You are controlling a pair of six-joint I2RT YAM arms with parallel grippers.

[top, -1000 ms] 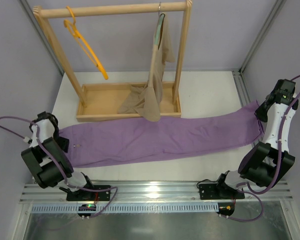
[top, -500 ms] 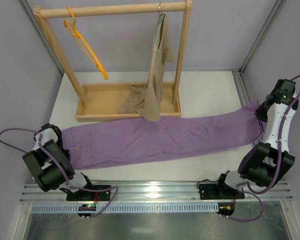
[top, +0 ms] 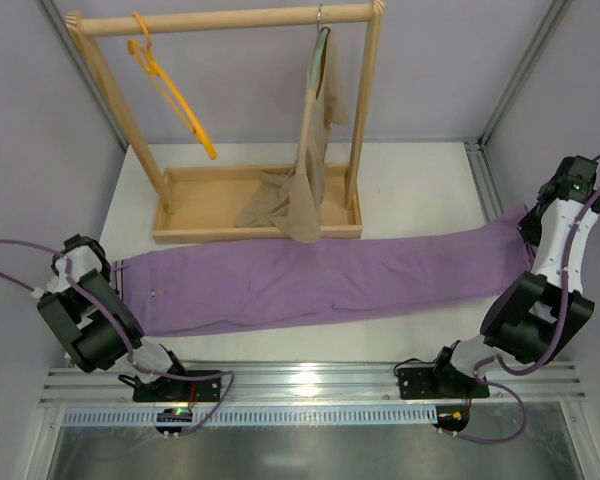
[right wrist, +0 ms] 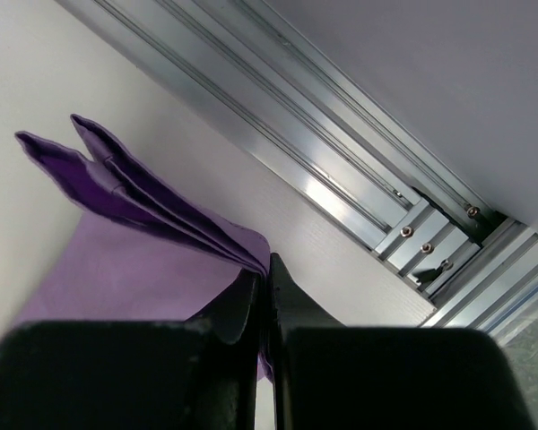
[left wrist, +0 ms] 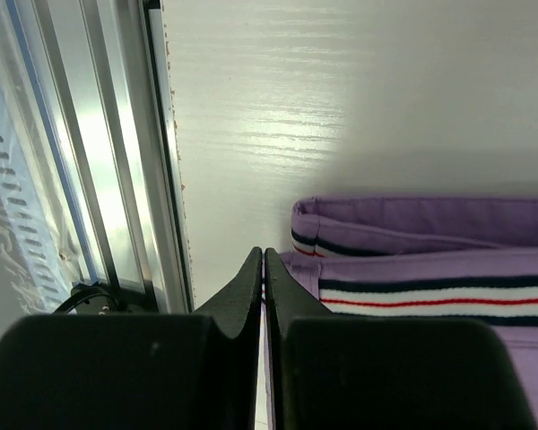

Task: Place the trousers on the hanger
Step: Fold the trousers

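Left gripper (left wrist: 264, 254) newly outward, shut beside the trousers (top: 320, 280); right gripper (right wrist: 269, 262) tight on them.

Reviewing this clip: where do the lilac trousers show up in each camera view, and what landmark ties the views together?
Top external: the trousers lie stretched left to right across the middle, in front of the wooden rack.
Left wrist: lower right, striped waistband beside the shut left gripper.
Right wrist: lower left, folded leg end pinched in the right gripper.
Shared landmark: the white tabletop under the fabric.
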